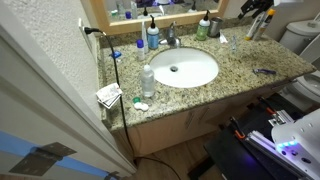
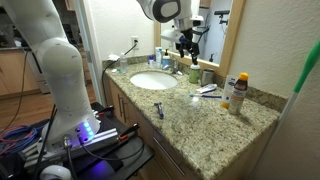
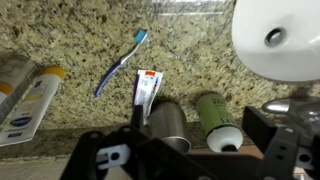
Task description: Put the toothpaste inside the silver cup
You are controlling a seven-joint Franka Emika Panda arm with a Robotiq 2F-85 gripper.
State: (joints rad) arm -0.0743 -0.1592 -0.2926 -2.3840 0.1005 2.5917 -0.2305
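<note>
Your hand hangs above the silver cup, grip wide open. The wrist view clearly shows the toothpaste on the worktop, between toothbrush and cup; a green bottle crowds alongside.

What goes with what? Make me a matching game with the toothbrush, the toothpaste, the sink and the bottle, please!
Things:
1. toothbrush
2. toothpaste
3. sink
4. bottle

What it looks like:
A. white bowl with a drain hole
B. yellow top and blue label
C. blue, lying on the counter
D. white and red, by the silver cup

Right pairs: 1-C, 2-D, 3-A, 4-B.
</note>
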